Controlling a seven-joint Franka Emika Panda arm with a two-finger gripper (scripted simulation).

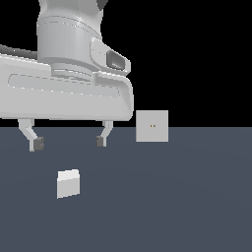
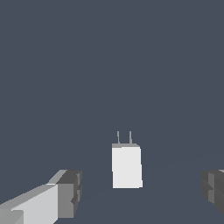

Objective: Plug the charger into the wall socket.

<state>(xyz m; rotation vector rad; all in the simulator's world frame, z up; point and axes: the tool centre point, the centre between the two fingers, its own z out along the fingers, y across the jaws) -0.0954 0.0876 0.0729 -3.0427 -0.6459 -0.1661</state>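
Charger (image 1: 68,183): nearest to the exterior camera, we see this small white-grey block resting on the dark blue-grey floor (image 1: 187,206), toward the exterior view's left. In the wrist view the charger (image 2: 127,166) shows two thin prongs (image 2: 124,137) standing out from one end.
Gripper (image 1: 68,142): we find it hanging above the floor, behind and higher than the charger, touching nothing. Its jaws are spread wide and released, with bare floor between the two dark fingertips (image 1: 37,143). The wrist view shows the charger lying between the fingertips (image 2: 70,192) and clear of both.
Wall socket (image 1: 152,126): farthest back, we see this pale grey square plate standing upright where floor meets black background, toward the exterior view's right of the gripper, well apart from the charger. Two tiny orange-brown dots mark its centre.
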